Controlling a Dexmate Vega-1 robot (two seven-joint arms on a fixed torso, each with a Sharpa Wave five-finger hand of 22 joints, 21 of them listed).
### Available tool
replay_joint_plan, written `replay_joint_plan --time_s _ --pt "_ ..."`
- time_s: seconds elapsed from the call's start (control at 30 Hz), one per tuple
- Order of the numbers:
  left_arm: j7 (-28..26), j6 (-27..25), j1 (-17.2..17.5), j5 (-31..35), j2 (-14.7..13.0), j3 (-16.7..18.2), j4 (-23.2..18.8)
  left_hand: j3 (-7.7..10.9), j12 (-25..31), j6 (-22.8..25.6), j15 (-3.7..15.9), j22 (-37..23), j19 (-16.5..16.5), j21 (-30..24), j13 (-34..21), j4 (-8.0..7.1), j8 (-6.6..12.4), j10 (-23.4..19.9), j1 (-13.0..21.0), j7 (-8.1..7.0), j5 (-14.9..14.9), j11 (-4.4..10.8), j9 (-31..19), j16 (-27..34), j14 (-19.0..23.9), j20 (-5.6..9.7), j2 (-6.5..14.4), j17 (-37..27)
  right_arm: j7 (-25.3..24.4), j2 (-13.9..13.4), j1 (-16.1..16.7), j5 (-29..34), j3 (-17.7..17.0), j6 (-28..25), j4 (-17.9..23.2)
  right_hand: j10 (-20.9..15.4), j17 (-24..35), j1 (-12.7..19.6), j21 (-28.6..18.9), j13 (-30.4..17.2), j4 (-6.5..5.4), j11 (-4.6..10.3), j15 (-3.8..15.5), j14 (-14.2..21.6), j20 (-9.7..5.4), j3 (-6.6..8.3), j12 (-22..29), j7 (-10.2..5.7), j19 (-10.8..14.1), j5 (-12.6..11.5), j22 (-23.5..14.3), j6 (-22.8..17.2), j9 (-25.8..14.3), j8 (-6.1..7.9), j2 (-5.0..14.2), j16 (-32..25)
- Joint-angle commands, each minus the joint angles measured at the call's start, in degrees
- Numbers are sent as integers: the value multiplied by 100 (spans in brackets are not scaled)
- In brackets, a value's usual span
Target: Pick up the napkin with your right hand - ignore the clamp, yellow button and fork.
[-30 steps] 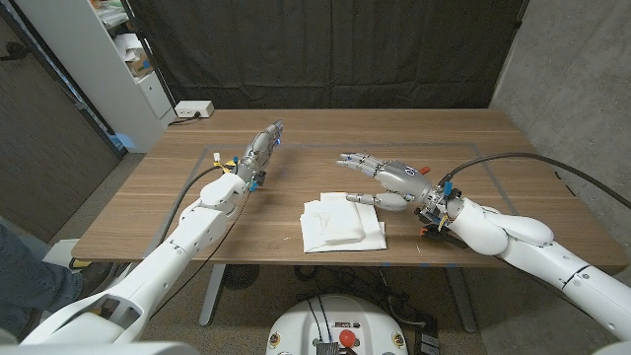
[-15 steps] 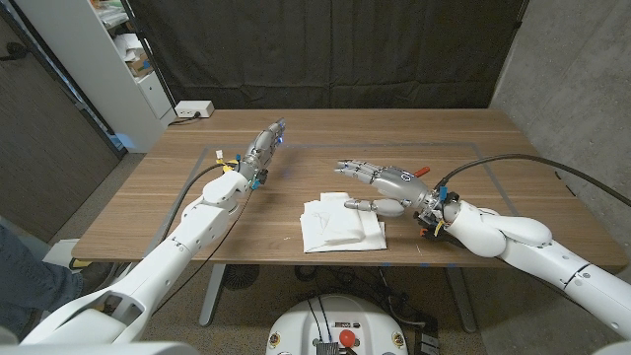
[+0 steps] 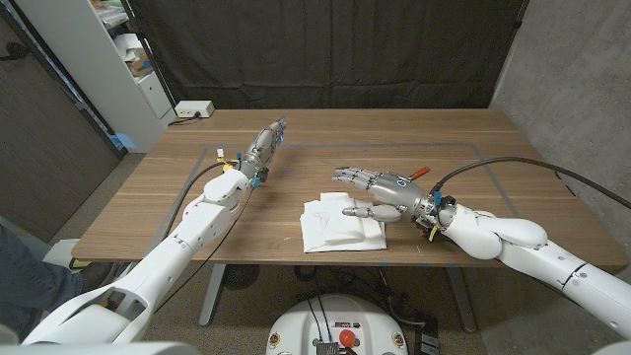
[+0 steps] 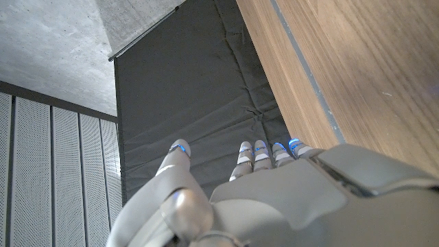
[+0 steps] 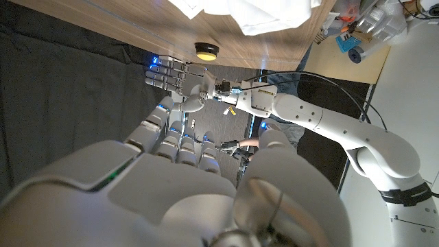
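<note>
The white napkin (image 3: 338, 227) lies folded near the table's front edge, a little right of middle. Its edge also shows in the right wrist view (image 5: 264, 14). My right hand (image 3: 382, 191) hovers over the napkin's far right corner, fingers spread and pointing left, holding nothing. Its thumb (image 3: 357, 208) is low over the cloth; I cannot tell if it touches. My left hand (image 3: 265, 146) stands at the far left of the table with fingers stretched out, holding nothing. The yellow button (image 5: 206, 50) sits on the wood near the left hand (image 5: 170, 73).
A white box (image 3: 193, 109) stands at the table's far left corner. A shelf unit (image 3: 118, 59) is beyond the left edge. A small red piece (image 3: 422, 172) shows just behind my right hand. A person's leg (image 3: 25, 281) is at the lower left.
My right hand has moved down toward the napkin, its thumb now over the cloth's right part. The left arm has stayed still.
</note>
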State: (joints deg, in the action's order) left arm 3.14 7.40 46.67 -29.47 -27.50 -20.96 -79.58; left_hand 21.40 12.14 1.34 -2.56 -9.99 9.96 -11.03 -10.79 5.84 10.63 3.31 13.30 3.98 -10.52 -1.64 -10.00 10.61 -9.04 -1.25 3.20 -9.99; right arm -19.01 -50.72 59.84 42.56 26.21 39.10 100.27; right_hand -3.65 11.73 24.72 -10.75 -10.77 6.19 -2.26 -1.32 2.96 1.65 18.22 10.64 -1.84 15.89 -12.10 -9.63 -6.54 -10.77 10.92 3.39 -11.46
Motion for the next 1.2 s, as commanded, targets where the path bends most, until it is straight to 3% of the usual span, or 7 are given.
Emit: replay_joint_plan --time_s 0.03,1.2 --pt "9 8 -25 6 16 -9 11 14 -26 49 -2 -35 292 -17 -17 16 6 30 8 9 2 -18 -21 -8 -49 0 42 -24 -118 -75 -85 283 228 -208 12 12 -3 52 8 -35 25 1 10 -3 -22 14 33 -19 -4 -45 -10 25 -26 -6 32 6" --pt "20 -15 -19 3 10 -24 25 1 -23 66 0 -35 313 -17 -17 27 11 25 2 8 3 11 -21 -6 -57 -28 50 -25 -191 -125 -199 732 724 -688 29 36 0 95 2 -36 77 18 13 -10 -32 21 38 -44 -12 -28 -10 53 -27 1 20 -5"
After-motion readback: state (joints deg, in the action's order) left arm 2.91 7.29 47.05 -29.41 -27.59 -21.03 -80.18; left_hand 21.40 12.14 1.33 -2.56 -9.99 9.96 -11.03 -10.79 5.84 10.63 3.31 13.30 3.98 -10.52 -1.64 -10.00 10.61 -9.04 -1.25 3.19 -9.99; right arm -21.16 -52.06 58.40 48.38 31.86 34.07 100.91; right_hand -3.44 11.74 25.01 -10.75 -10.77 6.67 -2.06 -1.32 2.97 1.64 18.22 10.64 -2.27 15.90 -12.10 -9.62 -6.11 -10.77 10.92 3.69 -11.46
